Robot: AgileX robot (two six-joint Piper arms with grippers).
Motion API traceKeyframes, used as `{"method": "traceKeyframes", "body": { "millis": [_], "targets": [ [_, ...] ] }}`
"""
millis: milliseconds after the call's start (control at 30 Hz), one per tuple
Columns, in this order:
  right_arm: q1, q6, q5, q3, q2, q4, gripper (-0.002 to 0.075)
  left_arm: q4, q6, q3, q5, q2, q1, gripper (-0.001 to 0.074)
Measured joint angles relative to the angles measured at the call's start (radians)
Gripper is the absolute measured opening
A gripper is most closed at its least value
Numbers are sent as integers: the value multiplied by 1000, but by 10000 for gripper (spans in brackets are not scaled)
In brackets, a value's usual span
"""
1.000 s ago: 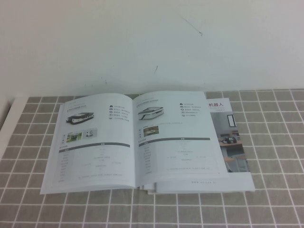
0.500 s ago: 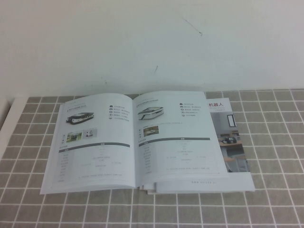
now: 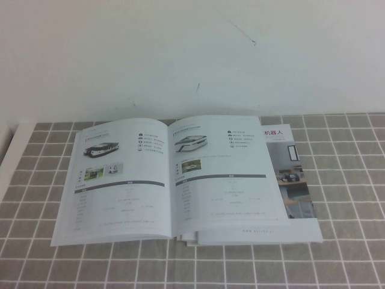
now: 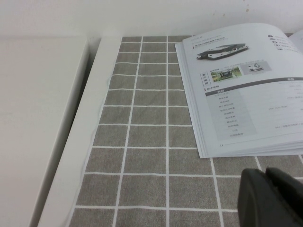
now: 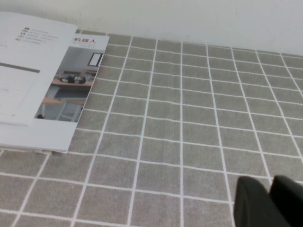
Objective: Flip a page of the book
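Note:
The book (image 3: 120, 180) lies open and flat on the grey tiled cloth, in the middle of the high view. The page (image 3: 222, 174) is its right-hand leaf, with a white-and-black vehicle photo above a grey-bar table, lying flat. A leaf with an office photo (image 3: 295, 186) sticks out from under it on the right. Neither gripper shows in the high view. My left gripper (image 4: 266, 174) is shut and empty, low over the cloth near the book's (image 4: 246, 94) front left corner. My right gripper (image 5: 270, 183) is shut and empty, over the cloth well to the right of the book (image 5: 42, 94).
The grey tiled cloth (image 3: 337, 259) covers the table in front of and beside the book. A white wall (image 3: 180, 54) rises right behind the book. The bare white table edge (image 4: 90, 118) runs along the cloth's left side.

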Motion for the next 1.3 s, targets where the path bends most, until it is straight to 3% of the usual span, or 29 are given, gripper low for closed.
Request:
{"method": "traceKeyframes", "body": {
  "millis": [400,533,733,967,1167,1300],
  "targets": [
    [0,0,-86,6,0,16,82,-28,0,6,-44,0,0,-4],
    [0,0,-202,6,0,40,82,-92,0,8,-162,0,0,-4],
    [0,0,-340,6,0,219,80,-179,0,8,-388,0,0,-4],
    [0,-10,-402,6,0,283,79,-186,20,8,-440,0,0,-4],
    [0,-3,-623,6,0,285,79,-194,-5,8,-521,0,0,-4],
    [0,19,-843,6,0,201,78,-199,-202,8,-758,0,0,-4]
  ]
}}
